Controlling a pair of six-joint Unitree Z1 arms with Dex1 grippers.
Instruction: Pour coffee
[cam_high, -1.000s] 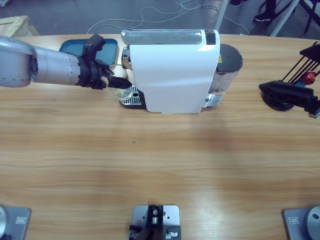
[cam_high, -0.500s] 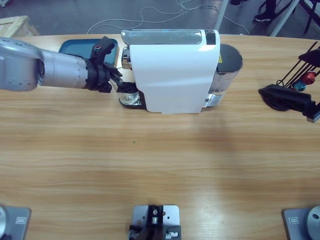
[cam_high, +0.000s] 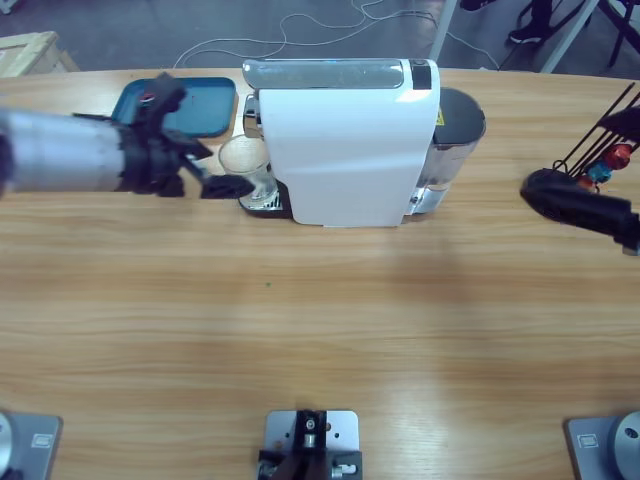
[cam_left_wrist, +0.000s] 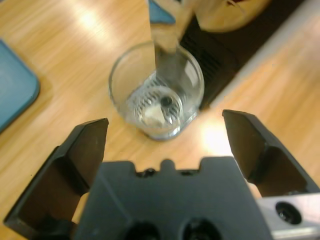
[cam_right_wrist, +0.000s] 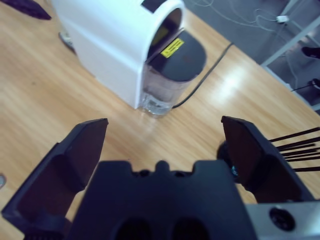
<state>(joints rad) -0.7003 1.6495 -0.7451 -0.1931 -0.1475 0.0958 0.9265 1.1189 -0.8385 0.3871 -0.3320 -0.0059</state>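
A small clear glass tumbler (cam_high: 245, 163) stands upright on the drip grille (cam_high: 264, 203) of the white coffee machine (cam_high: 350, 140), under its spout. In the left wrist view the tumbler (cam_left_wrist: 156, 90) looks empty; no brownish coffee shows in it. My left gripper (cam_high: 222, 186) is open, just left of the glass and apart from it. In its own view the left gripper (cam_left_wrist: 165, 122) has its jaws spread wider than the glass, with nothing between them. My right gripper (cam_high: 540, 190) hovers open at the table's right end and, as the right gripper (cam_right_wrist: 165, 122) shows in its wrist view, faces the machine's back.
A blue tray (cam_high: 190, 105) lies behind the left arm, beside the machine. The machine's dark water tank (cam_high: 455, 120) sticks out on its right side. A black wire rack with coloured capsules (cam_high: 605, 155) stands at the far right edge. Cables run across the floor beyond the table.
My left gripper has opened, let go of the tumbler and drawn back to the left. The tumbler stays on the grille. The right gripper shifted slightly.
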